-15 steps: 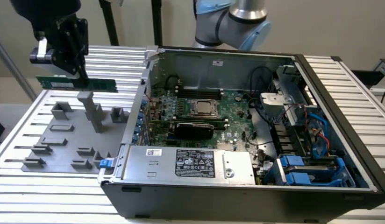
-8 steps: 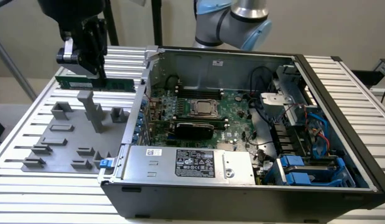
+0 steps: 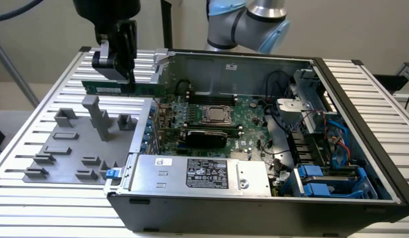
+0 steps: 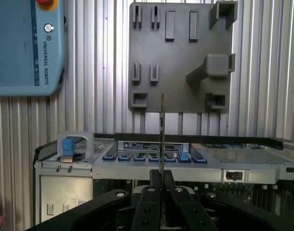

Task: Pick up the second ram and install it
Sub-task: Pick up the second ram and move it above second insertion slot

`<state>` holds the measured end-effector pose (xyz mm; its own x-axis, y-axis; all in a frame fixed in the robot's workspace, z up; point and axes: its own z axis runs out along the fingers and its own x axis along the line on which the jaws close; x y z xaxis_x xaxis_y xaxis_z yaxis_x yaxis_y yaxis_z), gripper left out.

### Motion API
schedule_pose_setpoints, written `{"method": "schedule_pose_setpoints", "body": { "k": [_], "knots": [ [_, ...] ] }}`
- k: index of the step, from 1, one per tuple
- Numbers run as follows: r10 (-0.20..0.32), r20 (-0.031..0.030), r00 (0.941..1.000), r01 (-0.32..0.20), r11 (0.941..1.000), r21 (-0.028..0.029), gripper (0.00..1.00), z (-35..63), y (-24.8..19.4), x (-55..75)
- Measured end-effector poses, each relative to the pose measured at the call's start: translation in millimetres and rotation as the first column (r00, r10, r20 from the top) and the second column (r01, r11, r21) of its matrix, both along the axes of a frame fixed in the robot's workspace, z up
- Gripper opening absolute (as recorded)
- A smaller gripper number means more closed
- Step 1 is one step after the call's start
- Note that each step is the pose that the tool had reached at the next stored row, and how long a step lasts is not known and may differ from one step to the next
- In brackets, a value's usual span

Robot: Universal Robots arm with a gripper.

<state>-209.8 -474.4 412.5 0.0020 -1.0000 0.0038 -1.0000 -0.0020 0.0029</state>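
The second ram (image 3: 121, 88), a thin green stick, hangs level in the air with my gripper (image 3: 125, 78) shut on its upper edge. It hovers over the far edge of the gray fixture plate (image 3: 65, 148), just outside the open computer case's wall on the exterior view's left. In the wrist view the second ram (image 4: 161, 130) shows edge-on as a thin line rising from between my gripper's (image 4: 161, 177) closed black fingers (image 4: 149, 202). The motherboard (image 3: 218, 119) with its long slots (image 3: 166, 124) lies inside the case.
The open computer case (image 3: 257, 208) sits on a slatted metal table (image 3: 363, 94), with a power supply (image 3: 198, 173) at its near side and cables and blue drive bays (image 3: 323, 183) on the exterior view's right. One tall gray post rises from the fixture plate. A blue teach pendant (image 4: 26, 43) lies nearby.
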Motion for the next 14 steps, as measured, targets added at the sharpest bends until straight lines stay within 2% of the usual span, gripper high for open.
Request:
{"method": "schedule_pose_setpoints", "body": {
  "k": [8,14],
  "knots": [
    [0.0,0.0,1.0,0.0,1.0,0.0093,0.14,0.5,0.0,36.2],
    [0.0,-0.0001,1.0,0.0,0.9999,0.0109,0.14,0.5,0.8,63.6]
  ]
}}
